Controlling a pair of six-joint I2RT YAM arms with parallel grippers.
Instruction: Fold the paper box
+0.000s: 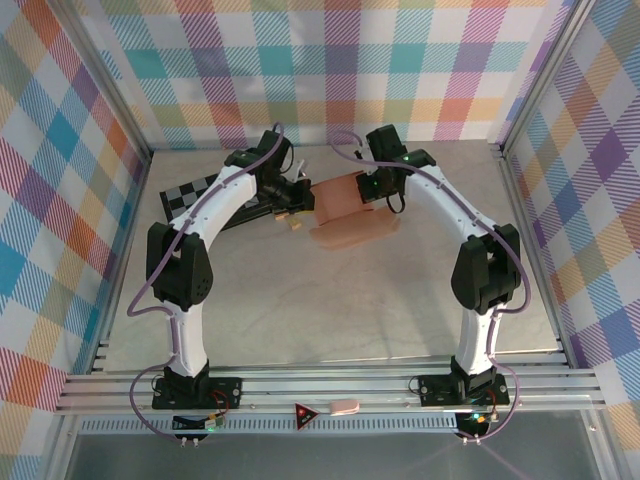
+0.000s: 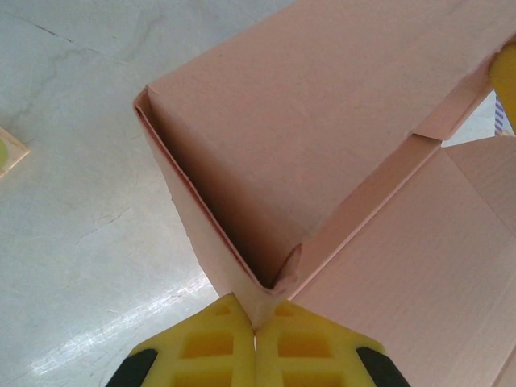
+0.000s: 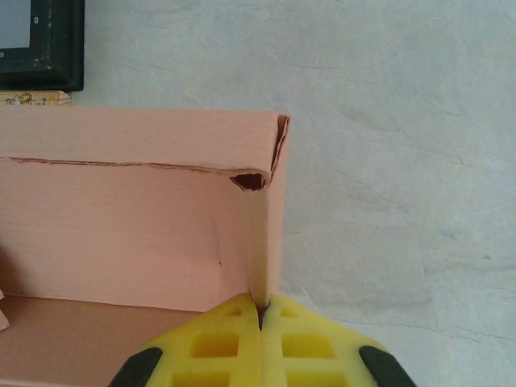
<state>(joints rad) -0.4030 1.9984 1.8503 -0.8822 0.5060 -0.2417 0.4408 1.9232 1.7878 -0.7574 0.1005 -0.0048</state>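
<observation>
Overhead, the salmon-orange thin-card paper box (image 1: 352, 222) is held above the pale marbled worktop (image 1: 300, 320), far middle, between the 2 arms. At the left wrist, the left fingers (image 2: 211, 343) pinch its corner wall (partly raised). At the right wrist, the right fingers (image 3: 310, 343) clamp its end wall.

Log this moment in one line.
box: partly folded, walls raised | left gripper: shut on box corner | right gripper: shut on box end wall
</observation>
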